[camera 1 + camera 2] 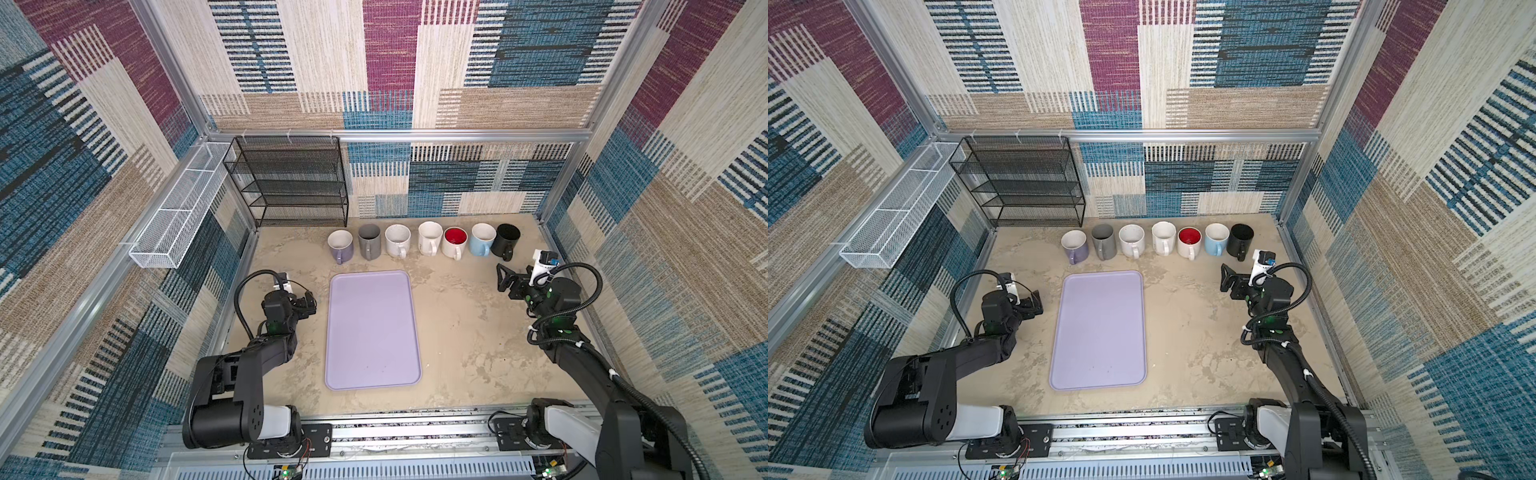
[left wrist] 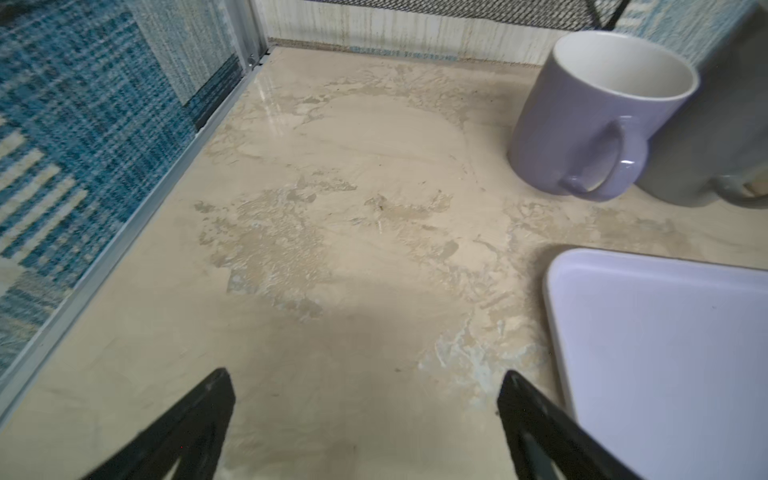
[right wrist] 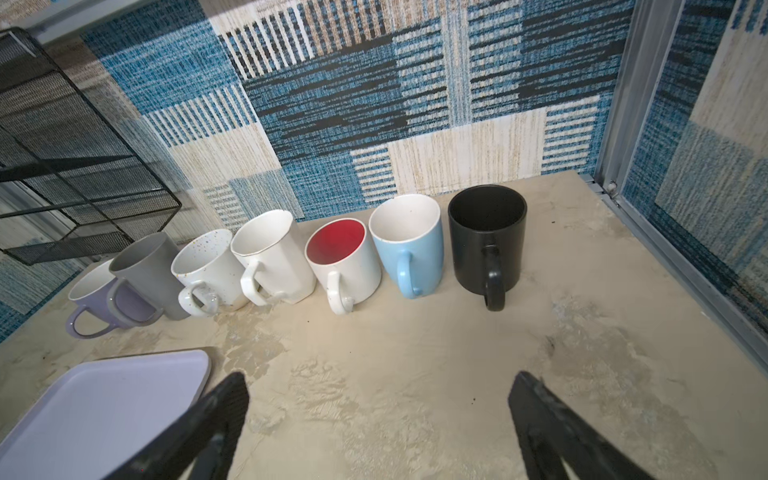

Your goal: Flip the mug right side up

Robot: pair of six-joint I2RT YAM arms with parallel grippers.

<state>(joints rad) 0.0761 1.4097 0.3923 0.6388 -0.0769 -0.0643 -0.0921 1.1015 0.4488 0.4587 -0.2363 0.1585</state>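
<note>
Several mugs stand in a row along the back wall, every one with its mouth up and its handle toward the front. The black mug (image 1: 506,240) (image 1: 1241,239) (image 3: 488,241) ends the row on the right. My right gripper (image 1: 502,277) (image 1: 1225,276) (image 3: 380,376) hovers open just in front of it, holding nothing. The purple mug (image 1: 340,245) (image 2: 594,112) ends the row on the left. My left gripper (image 1: 309,301) (image 1: 1036,301) (image 2: 365,374) is open and empty over bare table, left of the tray.
A lavender tray (image 1: 372,332) (image 2: 665,353) (image 3: 95,407) lies flat mid-table between the arms. A black mesh shelf rack (image 1: 291,183) stands at the back left, and a white wire basket (image 1: 178,216) hangs on the left wall. Walls enclose the table.
</note>
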